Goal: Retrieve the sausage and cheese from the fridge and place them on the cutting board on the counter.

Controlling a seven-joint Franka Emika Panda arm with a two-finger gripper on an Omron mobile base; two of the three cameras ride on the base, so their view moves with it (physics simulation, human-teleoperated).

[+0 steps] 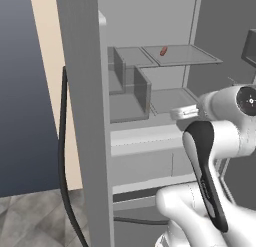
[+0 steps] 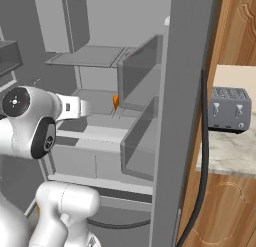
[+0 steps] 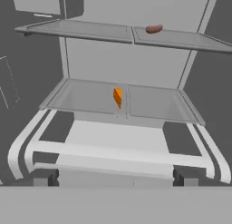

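The gripper [image 3: 115,177] is facing into the open fridge [image 3: 136,64], fingers spread and empty. The cheese [image 3: 118,97] is sitting mid-shelf, directly below the sausage's [image 3: 154,28] shelf. Advancing level and centring both fingertips around the wedge should work best.

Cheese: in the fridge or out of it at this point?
In. The cheese sits on the fridge's lower glass shelf, one level below the sausage; the gripper faces it, apart from it.

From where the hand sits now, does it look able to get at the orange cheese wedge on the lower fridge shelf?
Probably yes: the hand faces the orange wedge of cheese standing on the lower glass shelf of the open grey fridge, with nothing between them.
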